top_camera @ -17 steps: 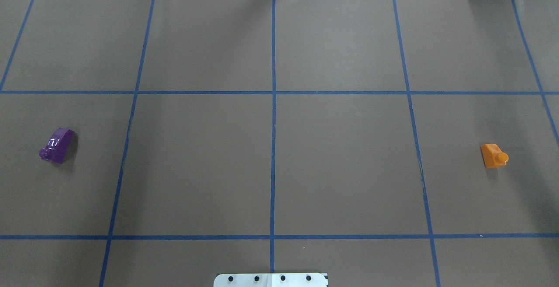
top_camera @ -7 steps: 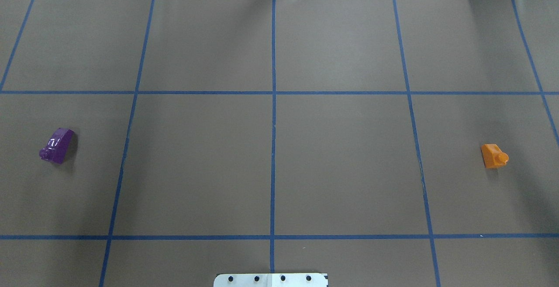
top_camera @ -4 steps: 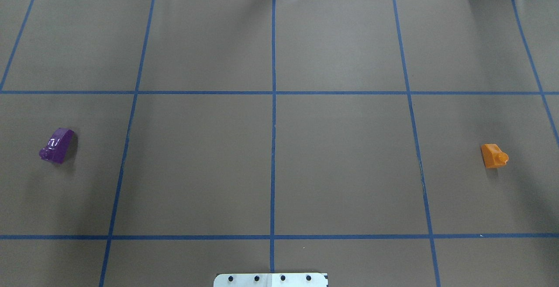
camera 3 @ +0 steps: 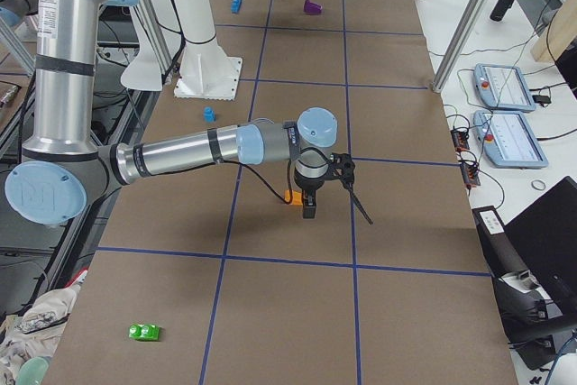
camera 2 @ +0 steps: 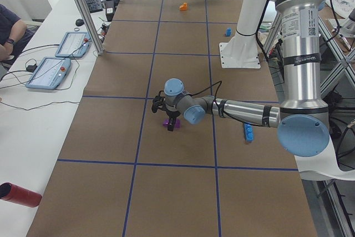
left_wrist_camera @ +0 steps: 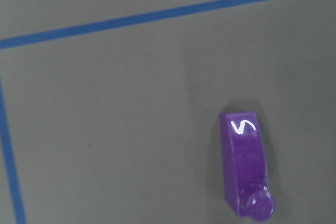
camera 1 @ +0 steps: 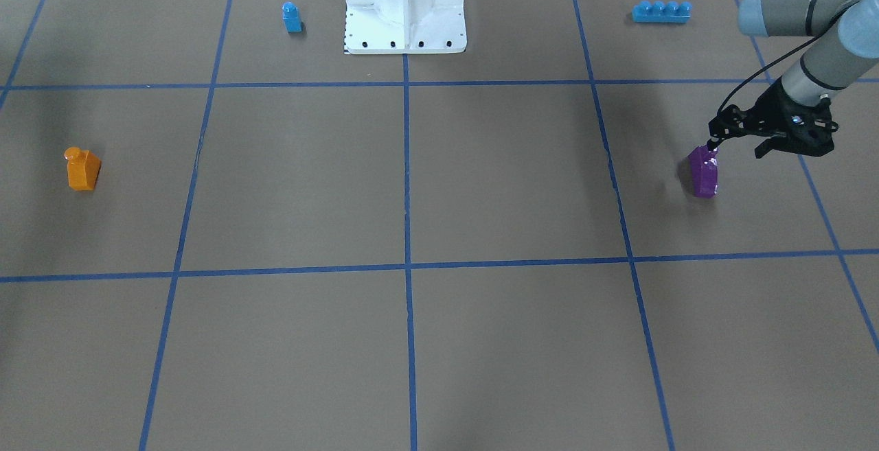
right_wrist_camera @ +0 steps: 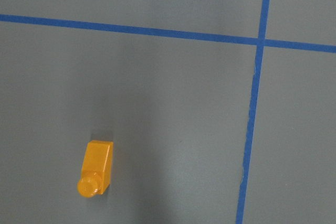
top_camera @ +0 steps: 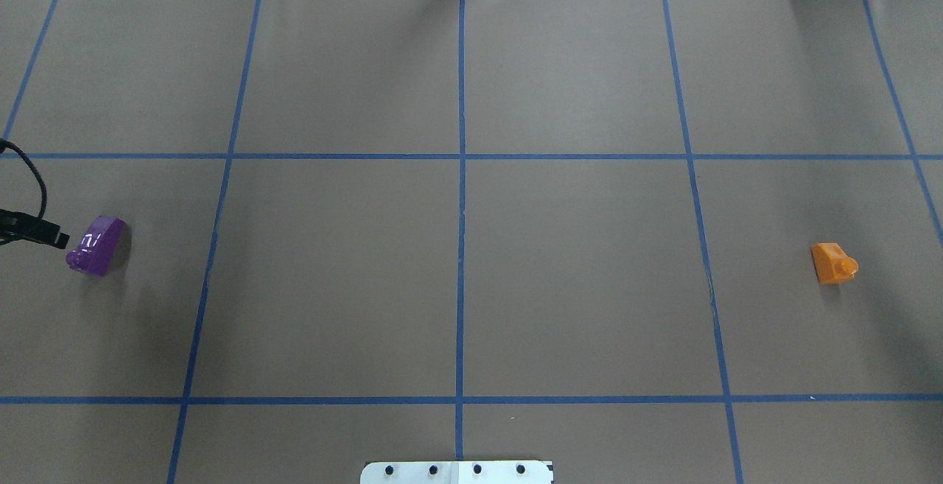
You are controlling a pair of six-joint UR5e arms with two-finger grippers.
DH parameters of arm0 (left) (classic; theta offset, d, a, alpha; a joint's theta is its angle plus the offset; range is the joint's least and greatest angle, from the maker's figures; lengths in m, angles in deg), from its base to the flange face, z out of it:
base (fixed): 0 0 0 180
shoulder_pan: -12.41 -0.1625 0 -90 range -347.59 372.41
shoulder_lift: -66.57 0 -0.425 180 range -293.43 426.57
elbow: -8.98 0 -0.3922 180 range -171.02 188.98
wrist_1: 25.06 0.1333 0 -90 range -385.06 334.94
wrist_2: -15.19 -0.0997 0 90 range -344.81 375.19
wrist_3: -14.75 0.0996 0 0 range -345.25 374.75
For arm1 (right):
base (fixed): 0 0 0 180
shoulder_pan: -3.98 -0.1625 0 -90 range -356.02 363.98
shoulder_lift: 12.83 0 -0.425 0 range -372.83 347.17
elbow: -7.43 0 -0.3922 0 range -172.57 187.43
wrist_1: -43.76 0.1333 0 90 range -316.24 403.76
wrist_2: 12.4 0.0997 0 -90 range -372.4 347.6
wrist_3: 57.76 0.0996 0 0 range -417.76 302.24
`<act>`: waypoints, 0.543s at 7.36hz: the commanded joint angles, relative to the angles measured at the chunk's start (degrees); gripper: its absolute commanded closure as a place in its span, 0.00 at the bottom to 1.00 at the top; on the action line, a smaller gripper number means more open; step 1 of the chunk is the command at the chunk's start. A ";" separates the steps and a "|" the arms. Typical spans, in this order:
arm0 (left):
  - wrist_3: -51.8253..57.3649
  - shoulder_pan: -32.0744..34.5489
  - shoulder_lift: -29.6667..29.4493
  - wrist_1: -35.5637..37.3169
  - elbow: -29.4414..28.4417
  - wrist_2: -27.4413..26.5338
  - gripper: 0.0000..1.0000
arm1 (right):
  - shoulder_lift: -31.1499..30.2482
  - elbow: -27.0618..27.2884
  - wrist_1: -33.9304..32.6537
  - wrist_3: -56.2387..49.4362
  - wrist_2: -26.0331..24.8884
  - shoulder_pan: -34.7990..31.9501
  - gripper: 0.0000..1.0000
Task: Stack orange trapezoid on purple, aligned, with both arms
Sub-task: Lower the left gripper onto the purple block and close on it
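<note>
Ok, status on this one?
Left end effector open, beside purple block, not gripping. Right end effector near orange block, open. Blocks far apart, unstacked. Small blue block, long blue brick by base.

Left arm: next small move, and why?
Probably nudge the left gripper sideways until it is centred over the purple block, before lowering. Its jaws look open, one fingertip sits beside the block in the overhead view, and the left wrist view shows the block off-centre, low and right.

Left gripper [top_camera: 46, 233] just beside purple [top_camera: 97, 245].
</note>
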 commanded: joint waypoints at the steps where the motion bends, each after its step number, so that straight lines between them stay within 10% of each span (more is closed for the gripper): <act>1: -0.73 -3.40 -1.55 -0.29 -1.25 -3.41 0.03 | 0.00 -0.10 -0.04 -0.07 -0.03 0.00 0.00; 3: -0.47 -3.67 -1.56 -0.11 -1.43 -4.58 0.25 | 0.00 -0.19 -0.04 -0.07 -0.12 0.00 0.00; 4: -0.47 -3.68 -1.56 0.06 -1.51 -4.58 0.73 | 0.00 -0.19 -0.04 -0.07 -0.12 0.00 0.00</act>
